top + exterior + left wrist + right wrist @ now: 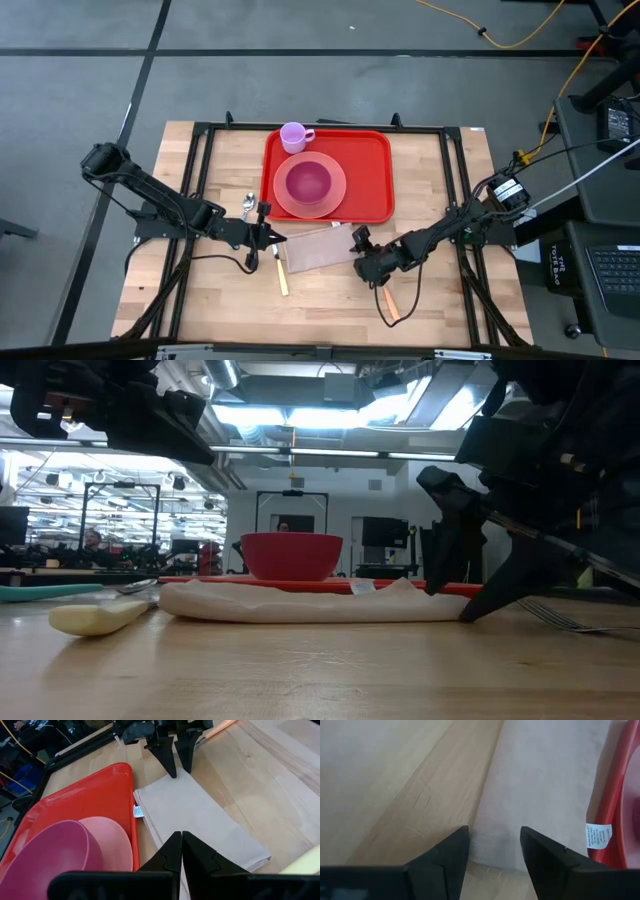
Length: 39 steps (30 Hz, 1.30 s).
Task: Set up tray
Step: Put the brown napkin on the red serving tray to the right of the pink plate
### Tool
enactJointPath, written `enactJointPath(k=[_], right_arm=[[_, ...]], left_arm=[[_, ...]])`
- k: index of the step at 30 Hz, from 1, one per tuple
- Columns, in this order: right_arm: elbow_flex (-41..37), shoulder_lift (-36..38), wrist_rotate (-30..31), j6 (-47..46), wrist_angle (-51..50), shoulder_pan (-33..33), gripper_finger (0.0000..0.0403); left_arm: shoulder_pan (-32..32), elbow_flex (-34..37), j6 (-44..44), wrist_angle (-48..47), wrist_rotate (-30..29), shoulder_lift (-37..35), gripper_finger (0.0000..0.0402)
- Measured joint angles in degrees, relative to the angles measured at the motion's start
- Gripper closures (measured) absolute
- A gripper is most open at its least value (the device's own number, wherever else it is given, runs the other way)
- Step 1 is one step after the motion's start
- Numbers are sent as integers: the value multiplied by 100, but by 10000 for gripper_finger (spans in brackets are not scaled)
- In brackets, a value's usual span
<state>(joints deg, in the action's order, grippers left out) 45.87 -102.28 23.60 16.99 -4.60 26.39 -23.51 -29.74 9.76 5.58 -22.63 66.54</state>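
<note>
High view shows you the left gripper [274, 238] with fingers together at one end of the folded napkin [318, 250], and the right gripper [358, 243] spread apart at the other end. Just beyond both sits the red tray [372, 170] with plate [335, 202], bowl [309, 181] and cup [294, 137] on the counter [330, 300].

On the surface [430, 300] the tray [372, 175] lies toward the far middle. A plate [336, 203] sits on the tray's left half with a bowl [308, 182] in it, and a cup [294, 137] stands at the tray's far left corner. A folded napkin [315, 250] lies just before the tray. The left end effector [272, 238] is at the napkin's left end, the right end effector [358, 243] at its right end. A spoon [248, 205] lies left of the tray.
</note>
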Motion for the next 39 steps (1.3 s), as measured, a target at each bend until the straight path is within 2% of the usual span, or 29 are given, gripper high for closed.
enactJointPath(k=[10, 17, 28, 35, 39], right_arm=[[0, -9, -54, -477, -114, -30, 217], [-2, 4, -683, -814, -139, -320, 225], [-7, 2, -934, -903, -109, -474, 301], [-11, -11, -857, -981, -96, -473, 382], [-11, -9, -993, -1077, -98, -483, 387]], left_arm=[[0, 0, -2, 15, 0, -2, 396], [0, 0, -2, 26, 0, -2, 399], [0, 0, -9, 26, 13, -2, 399], [-2, 0, -9, 26, 17, -2, 396], [0, 0, -9, 26, 20, -2, 394]])
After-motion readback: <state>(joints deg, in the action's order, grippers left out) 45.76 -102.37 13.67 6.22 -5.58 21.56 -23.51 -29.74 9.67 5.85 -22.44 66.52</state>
